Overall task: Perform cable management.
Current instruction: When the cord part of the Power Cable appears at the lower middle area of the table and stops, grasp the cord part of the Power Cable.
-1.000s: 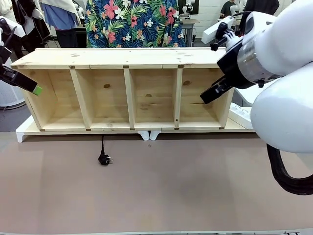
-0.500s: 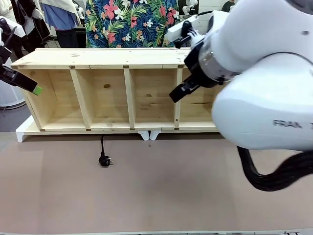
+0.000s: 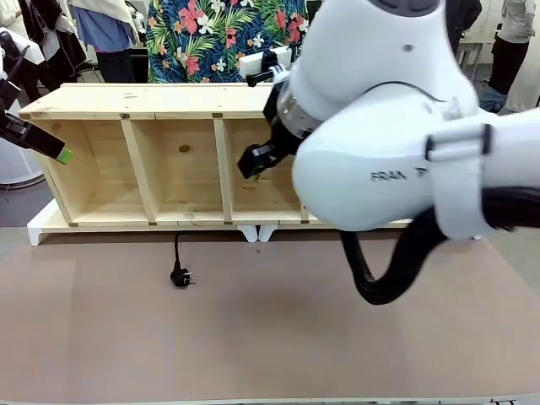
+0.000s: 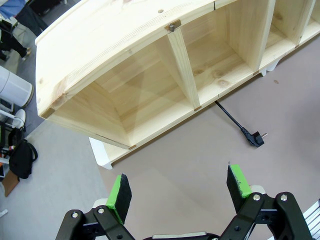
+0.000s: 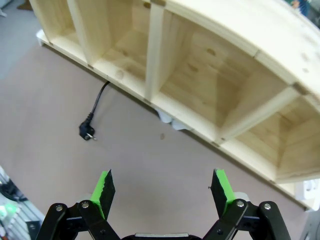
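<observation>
1. Two grippers appear in the front view. The left gripper [image 3: 59,153], black with a green pad, hangs at nine o'clock of the frame. It is off the end of a long pale pine shelf unit [image 3: 169,99] with open compartments, which lies along the far side of the brown table [image 3: 278,337]. How its jaws stand cannot be told from here. The right gripper [image 3: 251,162] hangs in front of the shelf's third compartment, at the tip of the bulky white right arm [image 3: 380,126]. The cable [image 3: 176,250], a long thin black power cord, comes out from under the shelf's front edge and runs toward six o'clock. It ends in a chunky round black plug [image 3: 180,275] lying flat on the table, at seven o'clock from the right gripper and apart from both grippers. A person in a floral shirt [image 3: 228,38] stands at twelve o'clock, behind the shelf.

2. In the left wrist view, the left gripper [image 4: 179,186] has its fingers spread wide with nothing between the green pads [image 4: 120,192]. The shelf unit [image 4: 125,40] spans the top. The cable [image 4: 229,115] leaves its lower edge at three o'clock, and the plug [image 4: 255,138] lies on the table at two o'clock from the gripper, well apart.

3. In the right wrist view, the right gripper [image 5: 162,190] also stands wide apart and empty over bare table [image 5: 160,160]. The cable [image 5: 97,102] leaves the shelf unit [image 5: 225,30]. The plug [image 5: 87,132] lies at ten o'clock from the gripper, well apart.
</observation>
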Available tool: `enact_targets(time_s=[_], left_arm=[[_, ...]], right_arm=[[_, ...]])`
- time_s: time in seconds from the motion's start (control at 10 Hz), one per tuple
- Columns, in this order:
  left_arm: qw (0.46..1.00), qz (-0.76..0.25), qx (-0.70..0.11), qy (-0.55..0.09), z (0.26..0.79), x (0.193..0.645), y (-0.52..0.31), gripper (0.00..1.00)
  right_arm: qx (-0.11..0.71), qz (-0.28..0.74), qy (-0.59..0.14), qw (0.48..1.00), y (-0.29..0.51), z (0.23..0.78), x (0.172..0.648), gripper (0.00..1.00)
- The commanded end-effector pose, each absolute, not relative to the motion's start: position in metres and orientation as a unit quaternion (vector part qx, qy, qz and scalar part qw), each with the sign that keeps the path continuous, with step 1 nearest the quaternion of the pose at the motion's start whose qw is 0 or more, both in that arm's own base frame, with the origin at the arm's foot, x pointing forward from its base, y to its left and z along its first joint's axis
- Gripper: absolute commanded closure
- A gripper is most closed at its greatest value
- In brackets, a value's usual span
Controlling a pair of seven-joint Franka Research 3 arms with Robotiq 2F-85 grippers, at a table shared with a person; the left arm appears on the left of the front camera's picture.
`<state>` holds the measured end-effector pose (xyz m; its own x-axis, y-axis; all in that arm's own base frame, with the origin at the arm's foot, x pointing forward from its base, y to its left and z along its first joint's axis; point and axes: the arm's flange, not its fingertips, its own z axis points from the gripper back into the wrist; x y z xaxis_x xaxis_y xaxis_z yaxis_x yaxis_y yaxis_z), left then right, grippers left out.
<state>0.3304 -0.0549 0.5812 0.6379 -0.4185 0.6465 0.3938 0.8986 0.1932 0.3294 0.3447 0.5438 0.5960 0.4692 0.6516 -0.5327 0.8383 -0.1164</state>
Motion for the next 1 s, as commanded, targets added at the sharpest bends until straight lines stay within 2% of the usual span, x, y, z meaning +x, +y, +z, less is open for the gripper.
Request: enact_targets(time_s=[0.0,0.5,0.9], left_arm=[[0.904,-0.223,0.017,-0.365,0.582,0.33,-0.055,0.0],[0.904,-0.223,0.017,-0.365,0.582,0.33,-0.055,0.0],[0.904,-0.223,0.017,-0.365,0.582,0.33,-0.055,0.0]], right_arm=[[0.06,0.256,-0.323,0.909,0.377,0.533,0.347,0.0],[0.055,0.205,-0.29,0.933,0.439,0.491,0.386,0.0],[0.025,0.195,-0.267,0.943,0.481,0.457,0.393,0.0]])
